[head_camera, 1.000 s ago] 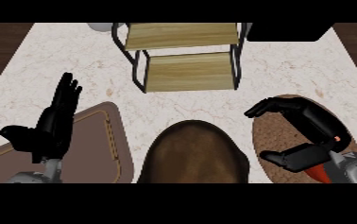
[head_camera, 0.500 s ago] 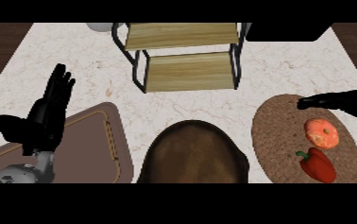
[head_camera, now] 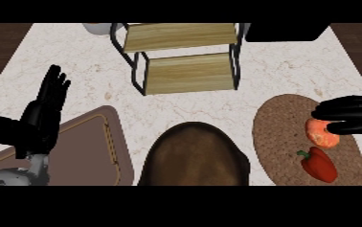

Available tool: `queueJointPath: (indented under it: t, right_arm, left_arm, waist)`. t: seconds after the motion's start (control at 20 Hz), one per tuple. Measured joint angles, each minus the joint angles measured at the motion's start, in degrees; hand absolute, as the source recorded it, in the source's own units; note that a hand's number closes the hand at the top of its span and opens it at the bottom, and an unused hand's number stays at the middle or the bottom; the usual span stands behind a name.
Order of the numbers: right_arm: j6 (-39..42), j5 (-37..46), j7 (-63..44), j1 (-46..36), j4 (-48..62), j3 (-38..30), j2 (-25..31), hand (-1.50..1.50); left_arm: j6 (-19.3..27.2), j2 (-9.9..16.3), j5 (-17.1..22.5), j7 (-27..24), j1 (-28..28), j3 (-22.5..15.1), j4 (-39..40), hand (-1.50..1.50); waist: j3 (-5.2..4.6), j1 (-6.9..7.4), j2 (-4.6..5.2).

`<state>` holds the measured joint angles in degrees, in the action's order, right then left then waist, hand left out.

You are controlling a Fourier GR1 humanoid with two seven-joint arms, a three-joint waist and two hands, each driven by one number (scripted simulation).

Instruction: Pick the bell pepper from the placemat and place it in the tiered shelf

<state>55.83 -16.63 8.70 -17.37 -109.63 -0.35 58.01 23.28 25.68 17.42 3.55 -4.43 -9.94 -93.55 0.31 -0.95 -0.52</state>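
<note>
Pale speckled stone covers the desk, which fills most of the head view. At its far middle stands the tiered shelf, a dark metal frame carrying two light wooden boards, one above the other. At the near edge sits a large brown rounded mass, and to its left lies a dull brown cutting board. On the right lies the round woven brown placemat. The left hand shows at the left edge above the board, fingers straight and up, holding nothing. The right hand comes in from the right edge over the placemat, fingers stretched out over an orange round fruit, not gripping it. The red bell pepper lies on the placemat just nearer than the fruit, green stem pointing away, apart from the hand.
</note>
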Motion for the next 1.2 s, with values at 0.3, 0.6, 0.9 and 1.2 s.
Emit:
queueJointPath:
  t: [0.3, 0.6, 0.9, 1.2]
  right_arm:
    - [-2.48, 17.51, 2.50, 6.67, -12.77, -1.06, -0.90, -1.50]
    - [-10.24, 36.94, 10.68, 16.13, -17.29, 0.83, -1.02, -1.50]
    - [-23.13, 57.14, 18.06, 22.83, -14.21, 6.62, 0.10, -1.50]
    - [-31.56, 66.83, 25.52, 25.16, -4.87, 7.97, -2.60, -1.50]
  left_arm:
    - [-0.06, -0.53, -0.93, -0.71, 1.13, -0.07, -0.28, 0.00]
    - [0.42, -1.19, -1.81, 0.68, 0.72, 0.09, -1.35, 0.00]
    - [-0.45, -1.39, -2.34, 1.09, 1.13, 0.24, -2.03, 0.00]
    - [-1.37, -2.17, -3.80, 2.90, -0.22, 1.26, -2.29, 0.00]
  waist:
    - [-0.01, -0.26, 0.18]
    - [-0.01, -0.01, 0.35]
    - [-0.11, 0.54, 0.45]
    - [-0.22, 0.78, 0.51]
